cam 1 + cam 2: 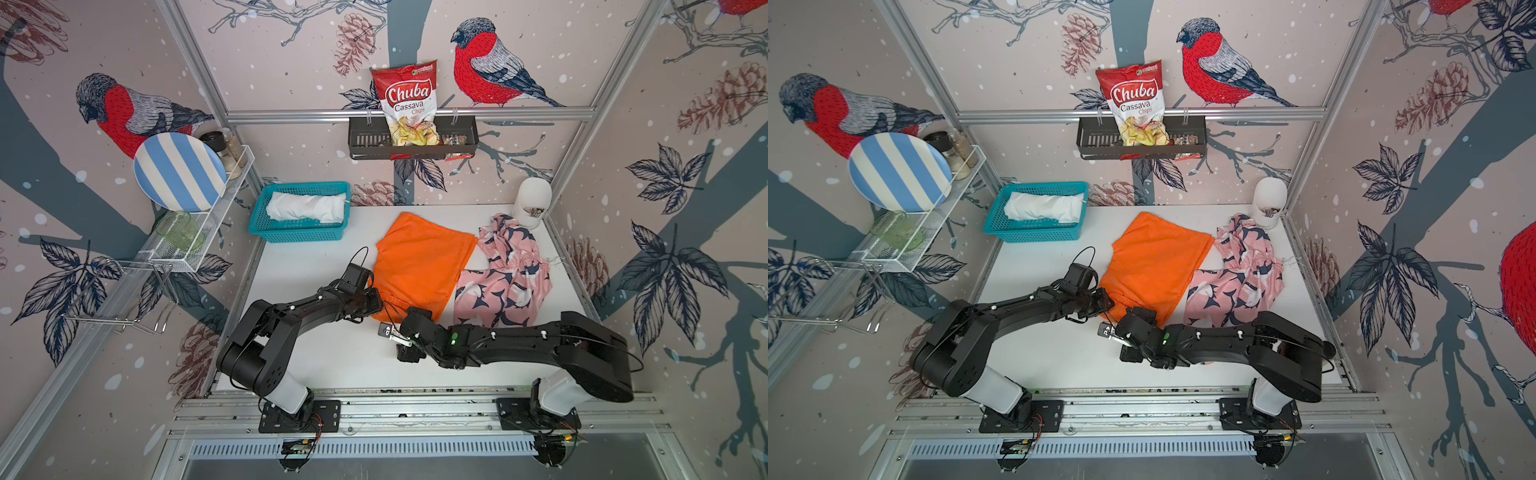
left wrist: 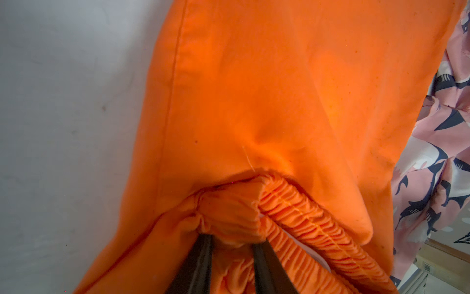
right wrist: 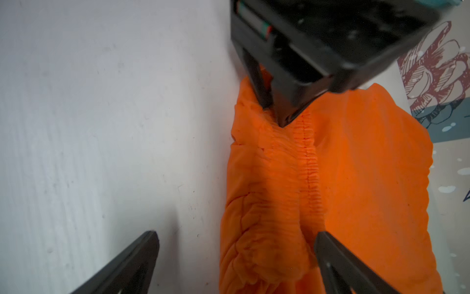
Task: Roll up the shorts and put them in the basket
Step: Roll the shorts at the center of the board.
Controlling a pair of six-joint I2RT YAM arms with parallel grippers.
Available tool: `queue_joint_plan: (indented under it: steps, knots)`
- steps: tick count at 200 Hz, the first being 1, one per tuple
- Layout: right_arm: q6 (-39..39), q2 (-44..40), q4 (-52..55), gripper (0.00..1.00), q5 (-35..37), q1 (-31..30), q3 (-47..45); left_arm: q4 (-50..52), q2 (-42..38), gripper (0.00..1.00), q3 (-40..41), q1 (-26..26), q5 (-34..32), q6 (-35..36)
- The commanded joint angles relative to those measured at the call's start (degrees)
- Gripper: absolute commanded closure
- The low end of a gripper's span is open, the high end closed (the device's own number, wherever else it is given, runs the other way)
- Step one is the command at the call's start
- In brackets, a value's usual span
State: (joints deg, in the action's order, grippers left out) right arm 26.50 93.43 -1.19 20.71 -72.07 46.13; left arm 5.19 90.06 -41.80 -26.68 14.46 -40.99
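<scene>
Dial centred on the white tabletop [image 1: 332,357], 12 o'clock at the back wall. The orange shorts [image 1: 419,262] lie spread flat at the centre, with the elastic waist turned over into a short roll at 6 o'clock. The left gripper [image 2: 232,241], its jaws narrow, pinches the gathered waistband at the roll's 9 o'clock end. The right gripper [image 3: 236,234] stands with jaws wide and holds nothing. One finger is over bare table and the other is at the roll; contact with the cloth cannot be told. In the right wrist view, the left gripper's body blocks the far end of the roll.

The pink patterned shorts [image 1: 503,282] lie crumpled at 3 o'clock against the orange edge, their near hem hidden under the right arm. The white shorts [image 1: 305,207] lie rolled in the teal basket [image 1: 299,237] at 11 o'clock.

Surroundings:
- A white jar [image 1: 533,199] at 2 o'clock.
- A cassava chips bag [image 1: 409,104] in the black wall rack [image 1: 365,143] at 12 o'clock.
- A striped plate [image 1: 178,172] and a green glass [image 1: 178,232] on the wire shelf [image 1: 199,253] at 10 o'clock.
</scene>
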Motion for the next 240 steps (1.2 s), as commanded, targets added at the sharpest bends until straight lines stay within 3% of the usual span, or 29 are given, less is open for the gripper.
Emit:
queue_joint_plan:
  steps: [1,30,51,108,133,180,210,240]
  knots:
    - [10.21,3.75,-2.15,0.03,5.88,0.11,0.69,6.34,0.37,0.69,0.5,0.56,-2.03,1.47]
    - [12.45,7.72,-1.48,0.09,7.68,1.69,0.7,6.27,0.48,0.69,0.49,0.97,-1.45,1.95]
    - [13.73,10.64,-1.12,0.23,12.16,2.43,0.62,6.23,0.12,0.69,0.92,1.6,-1.12,2.44]
    - [9.0,8.19,4.37,0.84,8.84,2.52,2.64,7.62,-2.08,0.68,1.46,4.97,-0.68,4.24]
    - [-0.76,5.71,11.38,0.92,-5.05,2.31,6.56,11.27,-7.85,0.59,0.55,5.51,-6.12,3.91]
    - [-19.39,4.94,14.63,0.97,-31.78,5.19,11.76,19.16,-23.05,0.4,-0.74,5.76,-9.94,2.21]
    - [-31.58,7.93,8.23,0.99,-50.38,11.9,10.74,22.05,-29.11,0.37,1.13,5.75,-5.93,-0.1]
    - [-44.32,10.58,-3.11,1.0,-63.3,19.19,6.49,19.12,-35.66,0.33,7.44,5.7,0.14,-4.94]
